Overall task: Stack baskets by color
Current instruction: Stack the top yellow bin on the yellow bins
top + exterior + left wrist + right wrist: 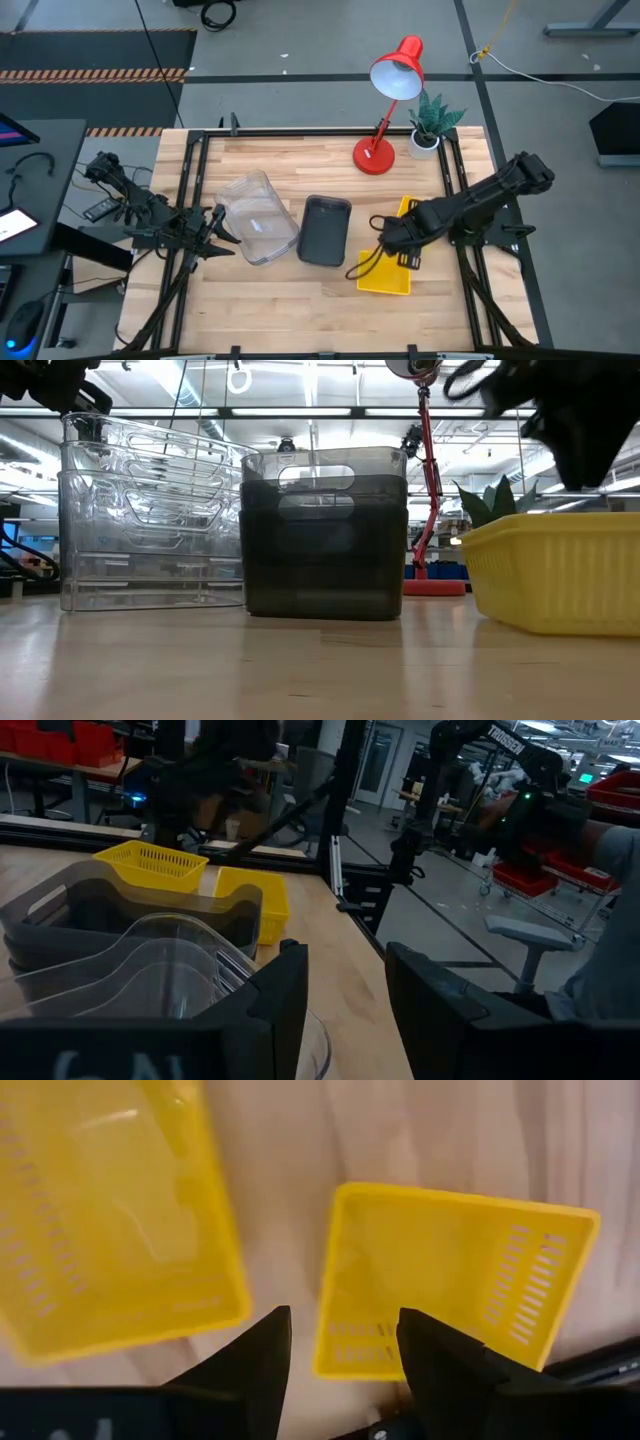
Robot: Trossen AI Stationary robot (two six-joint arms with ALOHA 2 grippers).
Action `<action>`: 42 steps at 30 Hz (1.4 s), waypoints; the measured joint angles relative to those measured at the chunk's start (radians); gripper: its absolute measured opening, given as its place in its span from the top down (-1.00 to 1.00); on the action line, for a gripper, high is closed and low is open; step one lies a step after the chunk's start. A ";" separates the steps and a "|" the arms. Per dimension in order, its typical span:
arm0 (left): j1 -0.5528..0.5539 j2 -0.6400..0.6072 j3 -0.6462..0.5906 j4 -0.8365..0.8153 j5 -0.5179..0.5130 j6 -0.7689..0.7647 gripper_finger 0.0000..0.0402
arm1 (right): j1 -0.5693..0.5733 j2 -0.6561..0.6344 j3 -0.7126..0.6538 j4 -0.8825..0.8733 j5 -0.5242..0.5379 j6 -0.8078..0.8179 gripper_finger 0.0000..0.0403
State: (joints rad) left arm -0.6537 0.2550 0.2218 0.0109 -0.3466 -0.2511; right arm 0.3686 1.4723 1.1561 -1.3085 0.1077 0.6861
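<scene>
Right end effector (340, 1350): mine, hovering above the yellow baskets, fingers spread apart — nothing between them.
Yellow baskets (455, 1275): two, lying side by side on the surface (300, 300), on the right part — not one inside the other.
Dark grey baskets (325, 230): nested in the middle of the surface.
Clear baskets (258, 217): nested, left of the grey ones.
Left end effector (214, 228): just beside the clear baskets; it does not grip them.
</scene>
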 joint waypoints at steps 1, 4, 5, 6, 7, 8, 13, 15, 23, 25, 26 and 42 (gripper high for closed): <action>0.000 0.000 0.000 0.000 0.000 0.000 0.29 | -0.020 0.000 -0.012 0.008 0.001 -0.001 0.07; 0.000 0.000 0.000 0.000 0.000 0.000 0.29 | -0.085 0.000 -0.055 0.045 -0.010 -0.033 0.10; 0.000 0.000 0.000 0.000 0.000 0.000 0.29 | -0.106 0.001 -0.066 0.053 -0.021 -0.048 0.11; 0.000 0.000 0.000 0.000 0.000 0.000 0.29 | -0.127 0.001 -0.076 0.060 -0.030 -0.058 0.12; 0.000 0.000 0.000 0.000 0.000 0.000 0.29 | -0.148 0.001 -0.086 0.072 -0.042 -0.063 0.12; 0.000 0.000 0.000 0.000 0.000 0.000 0.29 | -0.169 0.001 -0.096 0.088 -0.051 -0.066 0.12; 0.000 0.000 0.000 0.000 0.000 -0.005 0.29 | -0.222 0.001 -0.140 0.214 -0.109 -0.068 0.12; 0.000 0.000 0.000 0.000 0.000 -0.006 0.29 | -0.225 0.001 -0.148 0.259 -0.112 -0.059 0.12; 0.000 0.000 0.000 0.000 0.000 -0.008 0.29 | -0.270 0.001 -0.142 0.178 -0.080 0.025 0.08; 0.000 0.000 0.000 0.000 0.000 -0.008 0.29 | -0.304 0.001 -0.145 0.168 -0.050 0.088 0.08; 0.000 0.000 0.000 0.000 0.000 -0.008 0.29 | -0.318 0.001 -0.147 0.171 -0.025 0.127 0.08; -0.001 0.000 0.000 -0.028 0.015 -0.008 0.29 | -0.375 0.001 -0.253 0.298 -0.050 0.264 0.08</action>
State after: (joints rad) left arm -0.6544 0.2548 0.2218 -0.0173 -0.3319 -0.2594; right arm -0.0065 1.4734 0.9026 -1.0101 0.0582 0.9501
